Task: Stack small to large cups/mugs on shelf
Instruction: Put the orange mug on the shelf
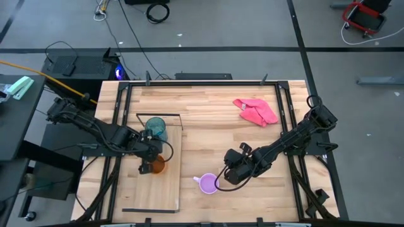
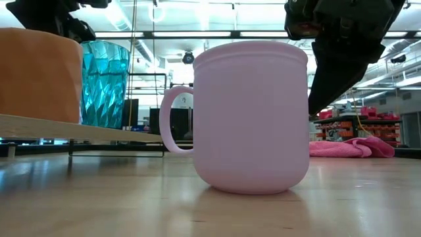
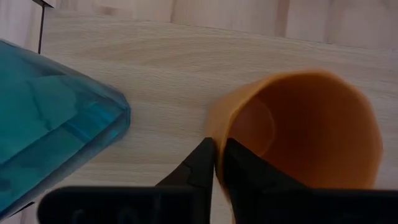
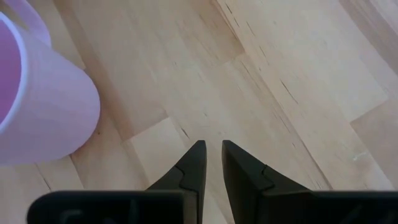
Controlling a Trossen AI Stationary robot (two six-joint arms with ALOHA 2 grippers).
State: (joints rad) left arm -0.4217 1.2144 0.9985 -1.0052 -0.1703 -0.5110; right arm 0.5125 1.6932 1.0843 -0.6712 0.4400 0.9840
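The orange mug (image 1: pixel 157 165) stands upright on the shelf (image 1: pixel 163 189), with the teal tumbler (image 1: pixel 155 128) upright just beyond it toward the far edge. My left gripper (image 3: pixel 215 163) is down at the orange mug's rim, shut on its wall. The lilac mug (image 1: pixel 207 183) stands on its base on the table top, off the shelf's right side. My right gripper (image 4: pixel 213 155) hovers open, with a narrow gap, over bare planks just right of the lilac mug (image 4: pixel 37 106), nothing between its fingers. My left gripper has the orange mug's wall at the rim (image 3: pixel 214 138) between its fingers, one finger (image 3: pixel 244 171) inside the mug and one (image 3: pixel 200 165) outside. The fingers come steeply from above. The mug stands upright with its base on the shelf.
A pink cloth (image 1: pixel 255 111) lies at the far right of the table. The shelf's thin black wire frame (image 1: pixel 159 115) rises at the board's far end behind the tumbler. Bare planks lie between the lilac mug and the cloth.
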